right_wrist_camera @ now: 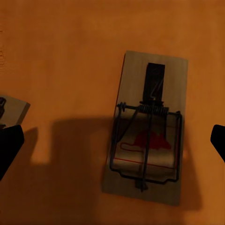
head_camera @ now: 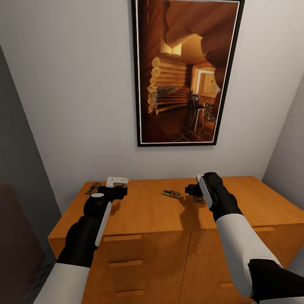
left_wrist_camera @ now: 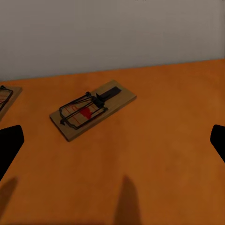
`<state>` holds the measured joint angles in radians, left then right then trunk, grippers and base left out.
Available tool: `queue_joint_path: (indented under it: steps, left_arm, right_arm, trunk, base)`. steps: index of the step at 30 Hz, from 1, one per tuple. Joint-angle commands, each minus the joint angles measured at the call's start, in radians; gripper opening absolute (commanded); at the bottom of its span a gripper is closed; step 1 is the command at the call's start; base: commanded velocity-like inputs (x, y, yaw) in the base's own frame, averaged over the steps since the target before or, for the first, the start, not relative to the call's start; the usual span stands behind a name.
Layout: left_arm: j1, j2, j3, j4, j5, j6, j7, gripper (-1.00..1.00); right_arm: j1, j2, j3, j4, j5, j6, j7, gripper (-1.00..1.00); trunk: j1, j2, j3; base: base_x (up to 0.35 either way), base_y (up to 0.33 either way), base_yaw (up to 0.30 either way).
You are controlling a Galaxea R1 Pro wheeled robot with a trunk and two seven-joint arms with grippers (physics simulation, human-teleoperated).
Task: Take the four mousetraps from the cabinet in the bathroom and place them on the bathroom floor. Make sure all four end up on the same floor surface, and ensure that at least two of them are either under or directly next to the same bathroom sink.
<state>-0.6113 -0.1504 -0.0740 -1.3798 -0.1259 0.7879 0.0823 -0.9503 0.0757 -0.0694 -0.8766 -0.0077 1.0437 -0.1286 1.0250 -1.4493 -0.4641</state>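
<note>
On top of the cabinet (head_camera: 160,211), where the mousetraps lie flat on the bare wood, your right gripper (right_wrist_camera: 112,140) hangs straight over one trap (right_wrist_camera: 147,126) with its jaws wide and empty, so lower it squarely and close across the slab's narrow width, clear of the wire spring. Your left gripper (left_wrist_camera: 112,140), jaws also wide and holding nothing, has a second trap (left_wrist_camera: 92,109) just ahead. The drawer fronts are closed, so their contents are hidden.
</note>
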Motion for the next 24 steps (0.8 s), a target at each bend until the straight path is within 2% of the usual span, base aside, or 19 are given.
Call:
queue_joint_path:
  steps: [1, 24]
  left_arm:
    - [-0.001, 0.000, -0.001, -0.001, -0.006, 0.005, 0.000, 1.00]
    - [-0.001, 0.000, 0.000, -0.001, -0.006, 0.004, 0.000, 1.00]
  right_arm:
    - [-0.001, 0.001, -0.003, -0.001, -0.001, 0.003, -0.003, 1.00]
    - [-0.001, 0.000, -0.004, -0.001, -0.002, 0.003, 0.000, 1.00]
  trunk:
    - [0.000, -0.001, -0.001]
    - [0.000, -0.001, -0.001]
  base:
    - [0.000, 0.000, 0.000]
    - [0.000, 0.000, 0.000]
